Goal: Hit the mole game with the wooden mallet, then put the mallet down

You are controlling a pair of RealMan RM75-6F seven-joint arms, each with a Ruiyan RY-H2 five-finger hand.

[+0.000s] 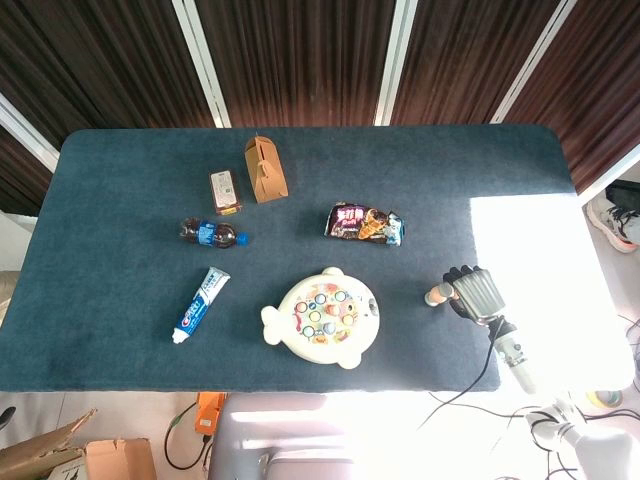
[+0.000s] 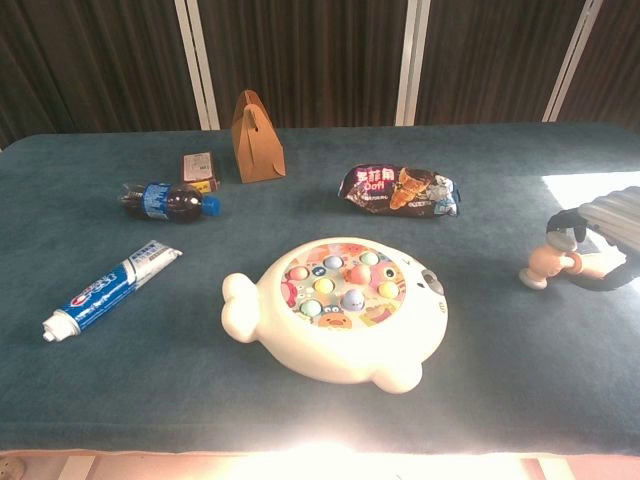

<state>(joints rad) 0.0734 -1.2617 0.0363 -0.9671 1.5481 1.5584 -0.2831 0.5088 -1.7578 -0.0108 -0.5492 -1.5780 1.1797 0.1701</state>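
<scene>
The mole game [image 1: 321,316] [image 2: 340,305] is a cream, fish-shaped toy with several coloured moles, lying near the table's front middle. The wooden mallet [image 1: 438,294] [image 2: 546,263] is to its right, head pointing at the game and low over the cloth. My right hand [image 1: 477,292] [image 2: 604,233] has its fingers curled over the handle and holds it. The handle's far end is hidden under the hand. A clear gap separates the mallet head from the game. My left hand shows in neither view.
A toothpaste tube [image 1: 201,304] and a cola bottle [image 1: 212,234] lie to the left. A small box [image 1: 226,191] and a brown paper box [image 1: 265,169] stand behind them. A snack bag [image 1: 365,223] lies behind the game. Bright sunlight covers the table's right end.
</scene>
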